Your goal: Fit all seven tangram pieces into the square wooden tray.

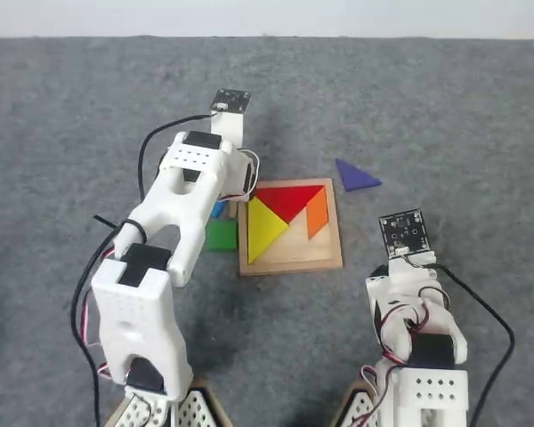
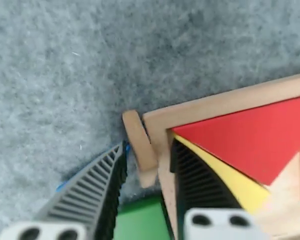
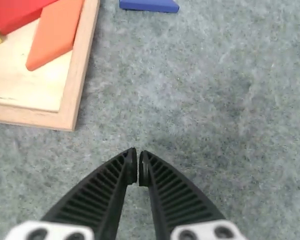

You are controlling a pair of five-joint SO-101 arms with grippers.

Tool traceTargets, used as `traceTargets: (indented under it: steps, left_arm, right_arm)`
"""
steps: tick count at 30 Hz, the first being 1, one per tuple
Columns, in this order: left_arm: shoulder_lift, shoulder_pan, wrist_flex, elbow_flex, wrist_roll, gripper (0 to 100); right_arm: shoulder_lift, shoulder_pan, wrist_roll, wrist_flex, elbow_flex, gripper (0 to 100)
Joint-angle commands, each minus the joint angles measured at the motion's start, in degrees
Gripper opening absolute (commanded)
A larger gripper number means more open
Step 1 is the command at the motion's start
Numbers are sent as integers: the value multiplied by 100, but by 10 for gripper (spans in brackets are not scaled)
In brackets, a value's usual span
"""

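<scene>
— Checking the left gripper [image 2: 148, 146]: clamping anything?

— Standing spread, apparently clamping nothing. Straddling a side wall of the square wooden tray [image 2: 225, 102] near its corner, with one finger [image 2: 97, 190] outside and the other inside, above the yellow triangle [image 2: 240, 187].

— Bracketing what?

— Bracketing that wall plus a small tan wooden piece [image 2: 139, 142], seemingly standing on edge just outside, touching the wall and running lengthwise along it. Lying far nearer this arm than the other. Probably needing lifting over the wall rather than sliding.

— Locating the rest?

— Seeing the red triangle [image 2: 250, 140] and orange parallelogram [image 3: 55, 30] lying inside, and the green square [image 2: 140, 220] just outside, beside the tan piece. Spotting the dark blue triangle [image 3: 150, 5] straight ahead of the right gripper [image 3: 138, 152], which is pinched shut above grey carpet [image 3: 215, 90], well apart from it.
</scene>
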Motion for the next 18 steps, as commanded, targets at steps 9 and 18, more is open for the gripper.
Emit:
traceTargets:
  steps: [9, 18]
  left_arm:
    - [-79, -88, 457, -558, -158, 90]
    - [-18, -70, 457, -567, -325, 49]
  right_arm:
    - [-92, -66, 53, 13, -53, 16]
    - [-92, -66, 53, 13, -53, 16]
